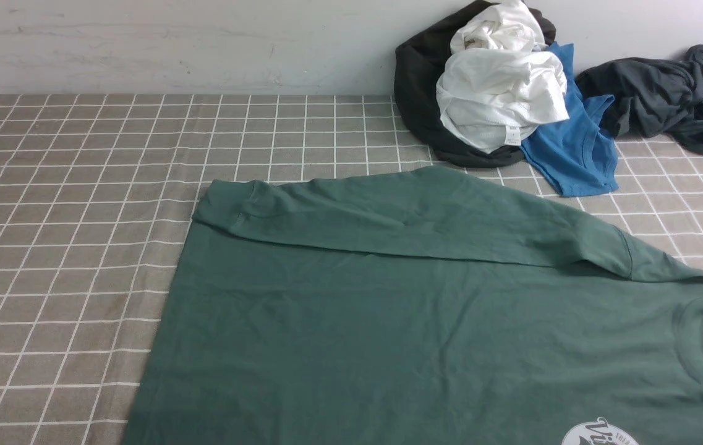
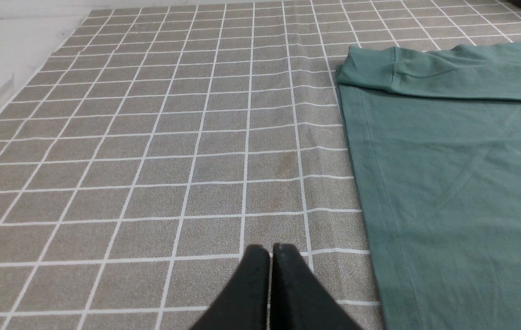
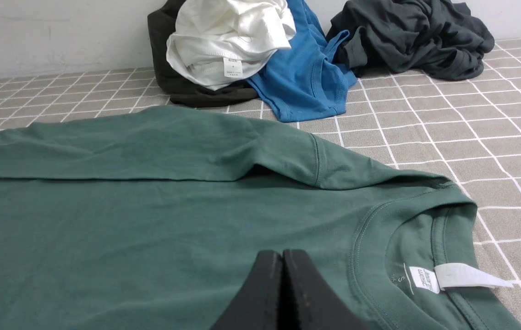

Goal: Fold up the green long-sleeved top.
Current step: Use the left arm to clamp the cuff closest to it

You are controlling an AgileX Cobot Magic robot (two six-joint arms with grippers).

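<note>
While the far sleeve (image 1: 388,216) lies across the flat green long-sleeved cotton top (image 1: 388,334), folding looks early. L black gripper (image 2: 270,251) & R black gripper (image 3: 282,255) sit pinched together, empty. Next, prob.: open, grab near side.

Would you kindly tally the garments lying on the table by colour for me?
Green: 1, the green long-sleeved top
White: 1, the white garment, though its bundle may hide more
Blue: 1, the blue garment
Black: 1, the black garment
Dark grey: 1, the dark grey garment
Total: 5
</note>
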